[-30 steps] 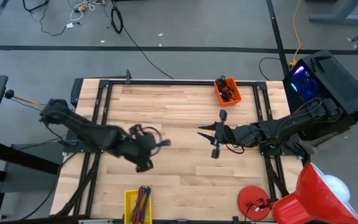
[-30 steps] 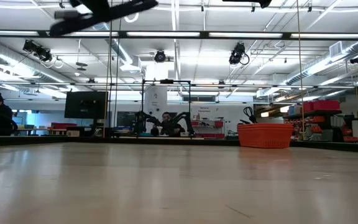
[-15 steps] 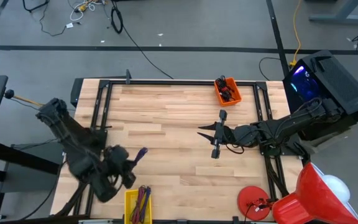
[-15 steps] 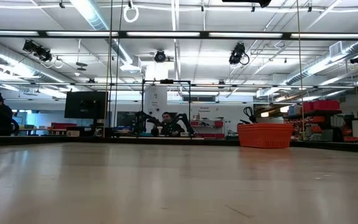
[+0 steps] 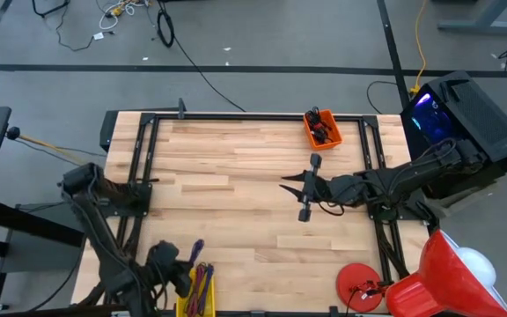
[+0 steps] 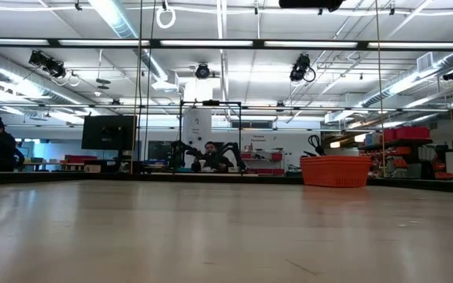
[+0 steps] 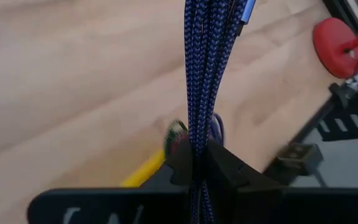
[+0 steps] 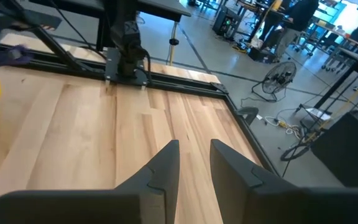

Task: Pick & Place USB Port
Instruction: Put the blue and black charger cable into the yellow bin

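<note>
Cable in hand, the left gripper sits at about seven o'clock on the desk, right beside the yellow bin at the near edge, clamped tight on a bundle of blue braided USB cable. I'd say it is held there because the bin is where it is meant to go; the bin already has coloured cables in it. In the left wrist view the bundle runs straight out from between the closed fingers, its long axis in line with the gripper's reach, the free end and a glimpse of plug pointing away from the wrist. The right gripper waits near the middle of the desk, a little toward three o'clock, fingers partly spread and holding nothing. An orange bin stands at one o'clock.
</note>
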### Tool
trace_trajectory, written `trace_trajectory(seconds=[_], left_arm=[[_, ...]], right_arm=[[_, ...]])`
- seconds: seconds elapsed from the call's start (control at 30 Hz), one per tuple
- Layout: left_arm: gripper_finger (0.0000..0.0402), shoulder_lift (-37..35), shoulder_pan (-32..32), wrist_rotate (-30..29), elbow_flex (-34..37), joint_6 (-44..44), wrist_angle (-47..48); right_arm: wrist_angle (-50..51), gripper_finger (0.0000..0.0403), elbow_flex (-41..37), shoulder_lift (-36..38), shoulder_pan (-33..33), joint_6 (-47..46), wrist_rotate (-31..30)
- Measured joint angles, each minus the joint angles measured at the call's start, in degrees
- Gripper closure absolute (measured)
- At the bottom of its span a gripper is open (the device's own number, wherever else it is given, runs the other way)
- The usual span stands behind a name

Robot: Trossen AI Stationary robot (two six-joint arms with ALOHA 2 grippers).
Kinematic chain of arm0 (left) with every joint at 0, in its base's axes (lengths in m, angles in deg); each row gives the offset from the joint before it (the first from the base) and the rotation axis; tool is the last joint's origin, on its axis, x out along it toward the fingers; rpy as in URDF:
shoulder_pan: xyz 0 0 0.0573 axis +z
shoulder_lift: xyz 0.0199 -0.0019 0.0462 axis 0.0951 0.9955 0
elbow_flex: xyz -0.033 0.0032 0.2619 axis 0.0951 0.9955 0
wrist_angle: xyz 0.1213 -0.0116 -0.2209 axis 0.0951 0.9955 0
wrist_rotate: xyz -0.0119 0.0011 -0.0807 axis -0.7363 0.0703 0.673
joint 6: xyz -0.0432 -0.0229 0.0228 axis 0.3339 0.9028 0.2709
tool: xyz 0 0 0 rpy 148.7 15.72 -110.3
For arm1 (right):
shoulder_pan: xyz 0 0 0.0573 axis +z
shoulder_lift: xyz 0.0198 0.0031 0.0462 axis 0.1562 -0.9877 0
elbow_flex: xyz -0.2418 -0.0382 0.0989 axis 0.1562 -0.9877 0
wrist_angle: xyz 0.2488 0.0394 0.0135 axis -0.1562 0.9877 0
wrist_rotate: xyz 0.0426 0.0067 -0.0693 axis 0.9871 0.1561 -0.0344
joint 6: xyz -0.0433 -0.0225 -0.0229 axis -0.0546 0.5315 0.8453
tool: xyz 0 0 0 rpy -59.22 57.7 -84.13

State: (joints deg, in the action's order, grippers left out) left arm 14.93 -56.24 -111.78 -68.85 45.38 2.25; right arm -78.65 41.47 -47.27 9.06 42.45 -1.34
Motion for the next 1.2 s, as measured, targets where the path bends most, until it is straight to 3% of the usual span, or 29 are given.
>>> trace_trajectory(seconds=[0.17,1.2], left_arm=[[0.0379,2.1,-0.9,-0.2,0.0,1.3,-5.6],[0.0379,8.9,-3.2,1.5,0.0,3.0,-18.4]], right_arm=[[0.0,0.0312,0.0,0.0,-0.7,-0.7,0.0],[0.3,0.0312,-0.8,0.0,-0.7,-1.6,0.0]])
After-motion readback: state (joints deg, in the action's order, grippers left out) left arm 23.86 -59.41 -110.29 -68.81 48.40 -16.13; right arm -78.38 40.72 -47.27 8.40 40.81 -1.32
